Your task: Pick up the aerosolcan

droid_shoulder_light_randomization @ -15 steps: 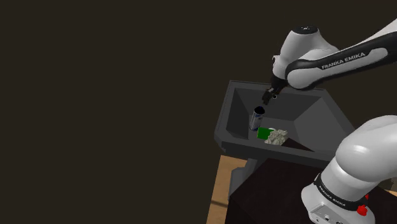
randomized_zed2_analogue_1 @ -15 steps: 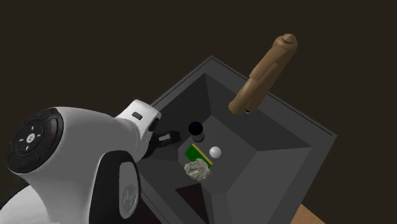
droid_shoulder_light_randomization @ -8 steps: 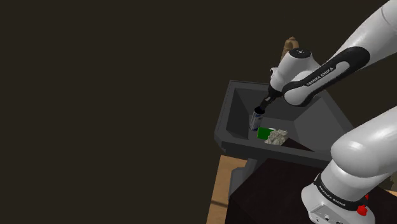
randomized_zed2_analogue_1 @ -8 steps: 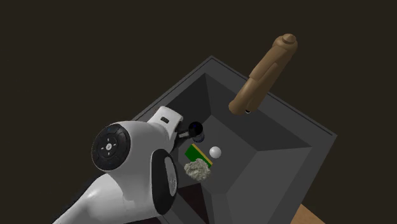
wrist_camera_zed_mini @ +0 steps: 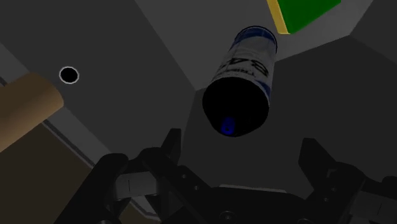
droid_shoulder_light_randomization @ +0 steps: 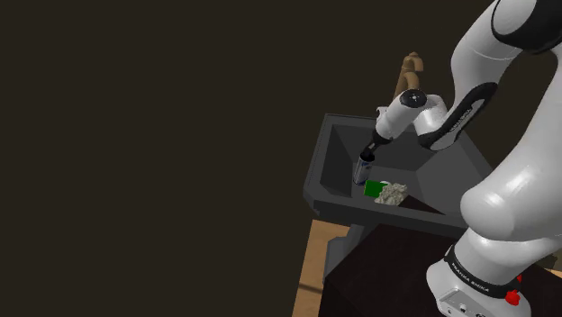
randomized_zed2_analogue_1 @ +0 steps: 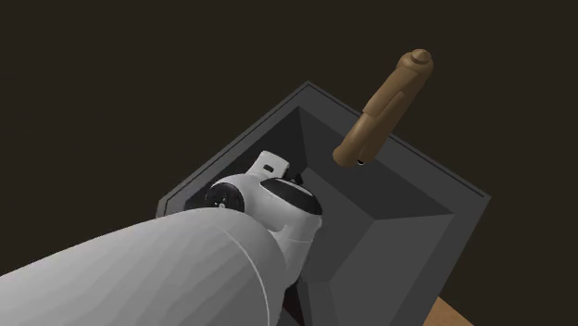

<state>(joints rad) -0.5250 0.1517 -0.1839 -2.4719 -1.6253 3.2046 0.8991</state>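
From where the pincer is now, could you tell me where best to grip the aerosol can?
Probably the round body just under the black cap, coming from above: the aerosol can stands upright in the sink, below the open pincer.

The white arm (randomized_zed2_analogue_1: 176, 269) covers much of the dark grey sink (randomized_zed2_analogue_1: 398, 199), a brown faucet (randomized_zed2_analogue_1: 384, 104) slanting over its rim.

You are looking at a kitchen corner in a home, or a place very like it. You can see 1 deep, dark grey sink (randomized_zed2_analogue_1: 408, 231) with a brown faucet (randomized_zed2_analogue_1: 384, 104) leaning over it, a green and yellow sponge (droid_shoulder_light_randomization: 373, 187) inside, and a light wooden bench (droid_shoulder_light_randomization: 312, 270) beside.
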